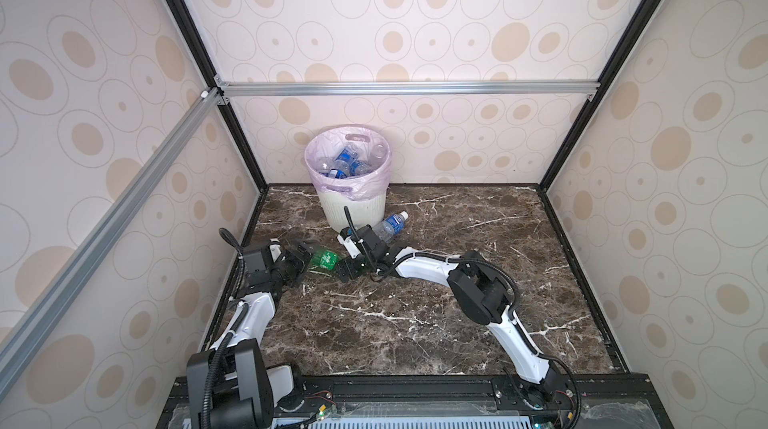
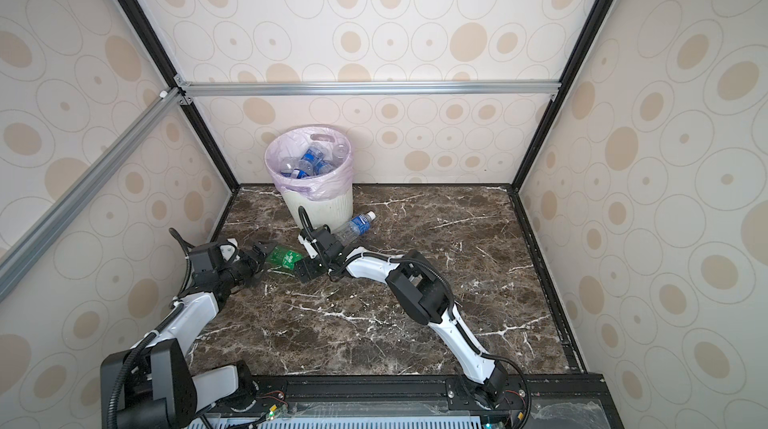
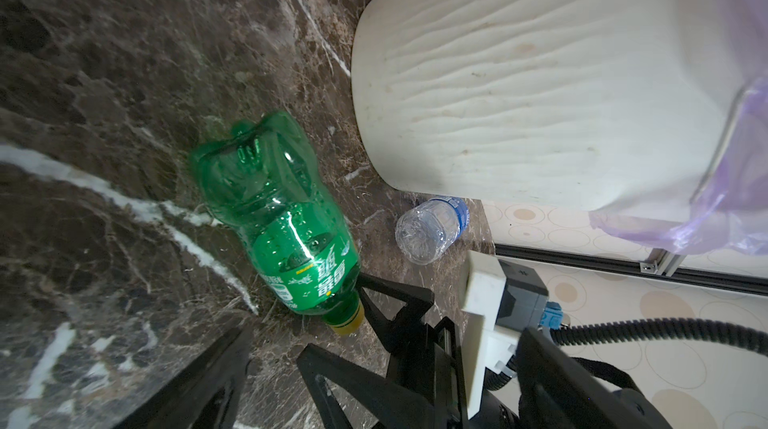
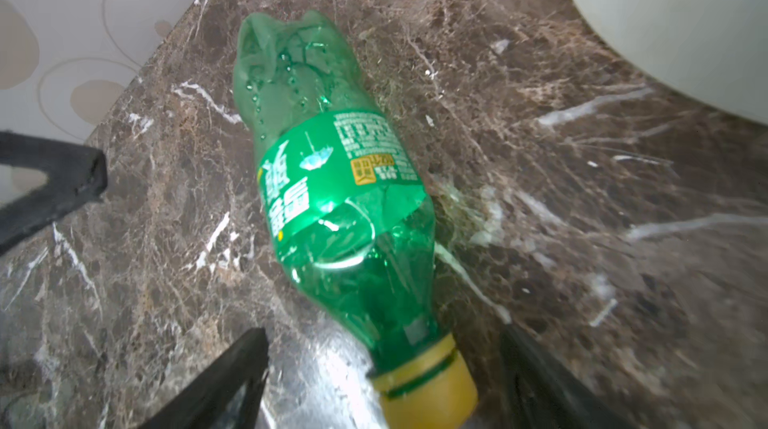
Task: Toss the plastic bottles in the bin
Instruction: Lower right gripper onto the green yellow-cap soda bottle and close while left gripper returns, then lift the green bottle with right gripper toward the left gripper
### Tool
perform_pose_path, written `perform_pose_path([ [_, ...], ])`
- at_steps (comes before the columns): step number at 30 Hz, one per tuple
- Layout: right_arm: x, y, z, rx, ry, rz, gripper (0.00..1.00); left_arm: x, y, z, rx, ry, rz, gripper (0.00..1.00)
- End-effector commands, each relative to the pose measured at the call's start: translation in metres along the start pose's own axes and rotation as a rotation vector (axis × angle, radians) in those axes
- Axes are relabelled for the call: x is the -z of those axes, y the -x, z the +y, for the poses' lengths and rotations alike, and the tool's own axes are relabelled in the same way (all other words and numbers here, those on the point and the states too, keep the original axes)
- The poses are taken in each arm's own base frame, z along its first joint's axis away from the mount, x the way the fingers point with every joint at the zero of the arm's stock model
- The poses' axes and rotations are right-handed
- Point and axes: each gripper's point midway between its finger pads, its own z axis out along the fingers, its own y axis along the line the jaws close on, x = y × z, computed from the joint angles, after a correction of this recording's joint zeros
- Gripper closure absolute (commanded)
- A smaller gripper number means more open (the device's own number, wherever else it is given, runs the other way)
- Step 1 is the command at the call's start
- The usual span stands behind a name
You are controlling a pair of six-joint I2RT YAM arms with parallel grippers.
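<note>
While the two tools are meeting over the left part of the dark marbled surface [image 1: 415, 306], one green bottle [image 1: 325, 259] is lying on its side between them. Its base is looking crumpled, and its yellow cap [image 4: 428, 393] is pointing toward the right tool [image 4: 382, 337]. In the right wrist view this tool's jaws are standing apart on either side of the capped neck, with a gap showing on each side, so it is gripping nothing. The left tool [image 1: 304, 261] is hanging just beside the bottle's body with its jaws spread wide, holding nothing. Just beyond, a clear bottle [image 1: 390, 226] with a blue label and a white cap is lying on the surface beside the foot of the bin [image 1: 357, 211]. The bin is standing against the back wall [image 1: 457, 144], its pale pink liner [image 1: 368, 186] is folding over the rim, and several more clear bottles [image 1: 345, 161] are lying inside it.
</note>
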Motion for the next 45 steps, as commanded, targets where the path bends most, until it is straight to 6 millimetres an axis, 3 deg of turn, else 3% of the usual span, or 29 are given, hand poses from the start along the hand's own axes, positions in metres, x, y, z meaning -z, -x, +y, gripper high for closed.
perform_pose_path([
  [1,-0.007,-0.009,0.007,0.026,0.011,0.038,0.2,0.001,0.009,-0.007,-0.038,-0.027,-0.023,0.01],
  [11,-0.01,-0.019,0.006,0.026,0.019,0.067,0.47,0.002,0.007,-0.002,-0.027,-0.024,-0.025,0.01],
  [22,0.005,-0.016,0.011,0.031,0.018,0.073,0.67,0.007,-0.002,0.001,-0.022,-0.028,-0.018,0.01],
  [33,0.057,-0.004,0.021,-0.021,-0.009,0.045,0.73,0.006,-0.028,0.002,0.005,-0.07,0.057,0.01],
  [45,0.116,-0.004,0.026,-0.051,-0.037,-0.008,0.74,-0.009,-0.054,-0.051,-0.041,-0.175,0.131,0.01],
])
